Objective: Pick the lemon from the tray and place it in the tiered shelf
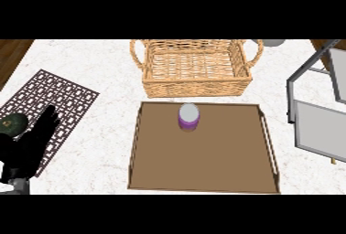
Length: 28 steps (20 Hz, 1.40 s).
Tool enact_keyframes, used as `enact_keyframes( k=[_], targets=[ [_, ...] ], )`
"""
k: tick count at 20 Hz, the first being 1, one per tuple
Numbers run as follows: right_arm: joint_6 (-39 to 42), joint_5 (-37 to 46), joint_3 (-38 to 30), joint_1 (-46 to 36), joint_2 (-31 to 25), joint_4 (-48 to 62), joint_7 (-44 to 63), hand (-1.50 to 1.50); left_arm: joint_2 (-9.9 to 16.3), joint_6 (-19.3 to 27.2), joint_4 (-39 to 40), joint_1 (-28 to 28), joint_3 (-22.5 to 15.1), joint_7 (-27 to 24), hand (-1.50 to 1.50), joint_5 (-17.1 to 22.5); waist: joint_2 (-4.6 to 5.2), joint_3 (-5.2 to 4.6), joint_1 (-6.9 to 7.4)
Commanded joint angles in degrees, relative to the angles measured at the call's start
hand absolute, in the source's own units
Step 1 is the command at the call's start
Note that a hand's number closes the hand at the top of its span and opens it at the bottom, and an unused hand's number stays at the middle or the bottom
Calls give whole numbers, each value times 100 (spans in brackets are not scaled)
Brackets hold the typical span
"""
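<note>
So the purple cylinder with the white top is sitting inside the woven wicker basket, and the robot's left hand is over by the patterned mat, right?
Not quite. The head view shows the purple cylinder with the white top standing on the brown rectangular tray, near its far edge, not inside the woven wicker basket, which lies just beyond the tray. The rest holds: the left hand is over by the patterned mat.

My left hand (30, 146) is cut off at the left edge; the shelf (317, 114) runs off right; my right hand is unseen.
</note>
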Motion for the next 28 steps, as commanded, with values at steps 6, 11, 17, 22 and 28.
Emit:
enact_keyframes(
  k=[6,11,17,22,28],
  targets=[
    [-629,735,1297,-1054,275,1357,-554,150,-50,-113,49,-116,126,125,0,-52,2,-1,19],
    [-758,1229,1808,-1603,389,2518,-1229,150,-91,-141,28,-53,177,34,0,-134,0,0,12],
    [-1118,1760,2018,-1962,505,3918,-1780,-150,-159,-111,-83,-195,119,334,0,-153,6,4,21],
    [-946,1851,1980,-2215,402,4191,-2251,-150,-89,-263,-279,165,266,121,0,-161,-13,2,-12],
    [-807,1439,1770,-2867,592,4539,-2155,-150,-135,-82,15,-302,291,290,0,-314,-9,1,-24]
  ],
)
